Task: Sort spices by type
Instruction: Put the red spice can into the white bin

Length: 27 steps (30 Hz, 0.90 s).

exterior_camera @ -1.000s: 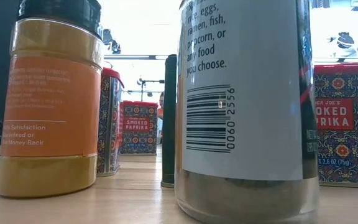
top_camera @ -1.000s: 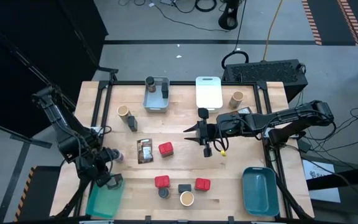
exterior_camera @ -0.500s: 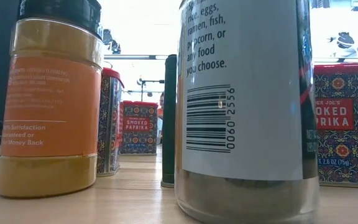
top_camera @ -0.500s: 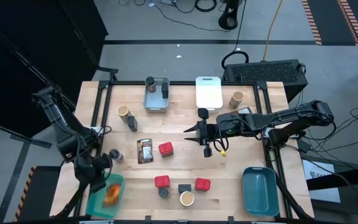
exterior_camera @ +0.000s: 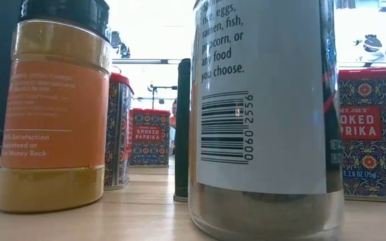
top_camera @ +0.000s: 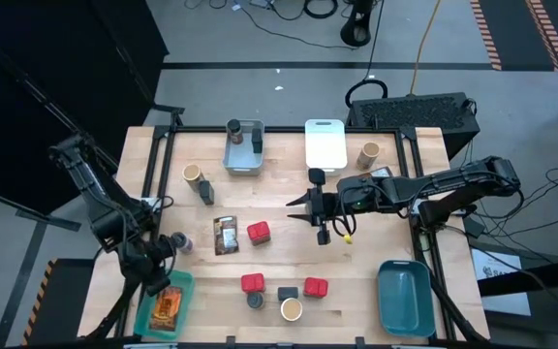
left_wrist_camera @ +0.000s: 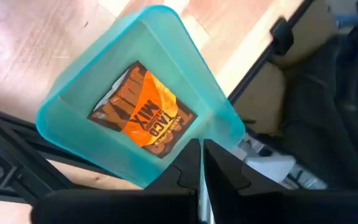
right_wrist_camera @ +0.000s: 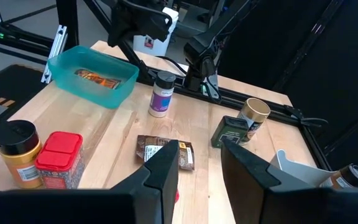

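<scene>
We see the left pincer point(top_camera: 156, 274) pinched shut and empty above the teal plastic bin point(top_camera: 149, 319) holding an orange taco-mix packet point(left_wrist_camera: 143, 118); the right pincer point(top_camera: 301, 206) gapes partway, empty, mid-desk.

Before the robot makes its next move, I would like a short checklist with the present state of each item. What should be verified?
1. Taco mix packet lies flat inside the teal bin: ok.
2. Left gripper has its fingers shut and empty, above the teal bin: ok.
3. Right gripper carries nothing; its fingers are apart with only the table between them: ok.
4. Second brown packet still waits on the table, beside a red tin: not ok, unsorted.
5. Three red tins remain on the open table: not ok, unsorted.
6. Blue bin is free to receive items: ok, it looks empty.
</scene>
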Tool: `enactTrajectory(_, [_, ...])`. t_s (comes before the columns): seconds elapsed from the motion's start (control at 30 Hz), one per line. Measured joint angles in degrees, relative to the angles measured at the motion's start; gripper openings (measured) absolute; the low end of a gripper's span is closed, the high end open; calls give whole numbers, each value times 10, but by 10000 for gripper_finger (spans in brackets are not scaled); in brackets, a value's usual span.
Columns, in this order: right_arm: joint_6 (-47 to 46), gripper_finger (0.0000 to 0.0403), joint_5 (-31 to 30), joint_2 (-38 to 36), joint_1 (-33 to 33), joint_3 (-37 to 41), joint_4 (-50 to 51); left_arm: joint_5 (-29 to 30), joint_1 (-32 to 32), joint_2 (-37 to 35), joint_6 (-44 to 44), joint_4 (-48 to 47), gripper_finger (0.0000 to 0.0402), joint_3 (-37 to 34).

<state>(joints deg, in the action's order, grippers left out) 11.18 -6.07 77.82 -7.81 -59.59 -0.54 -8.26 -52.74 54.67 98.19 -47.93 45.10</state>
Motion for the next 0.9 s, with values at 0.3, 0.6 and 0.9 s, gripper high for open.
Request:
enactTrajectory(0.3, [-7,105,-36,0,0,0,-4,80,53,-4,-71,107,21,0])
enactTrajectory(0.6, [-7,105,-64,0,0,0,1,356,168,17,-638,283,21,0])
enactTrajectory(0.9, [-75,105,-68,0,5,0,15,328,300,92,-897,266,20,-3])
